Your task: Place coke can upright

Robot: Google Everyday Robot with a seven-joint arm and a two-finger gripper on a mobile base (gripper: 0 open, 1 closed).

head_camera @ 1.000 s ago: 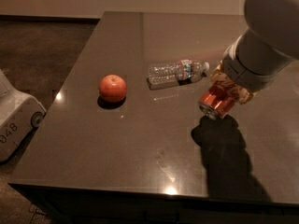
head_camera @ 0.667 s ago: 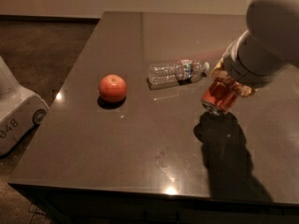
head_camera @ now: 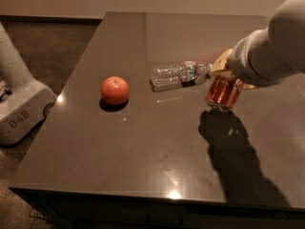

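The coke can, red with a silver lower end, hangs nearly upright a little above the dark table, at the right of the camera view. My gripper is shut on its upper part, coming in from the right under the white arm. The can's shadow lies on the table just below it. The can's top end is hidden by the gripper.
A clear plastic water bottle lies on its side just left of the can. A red apple sits further left. A white robot base stands off the table's left edge.
The arm has lifted a little and shifted right with the can. The can has turned from tilted towards nearly upright. The bottle and apple have not moved.
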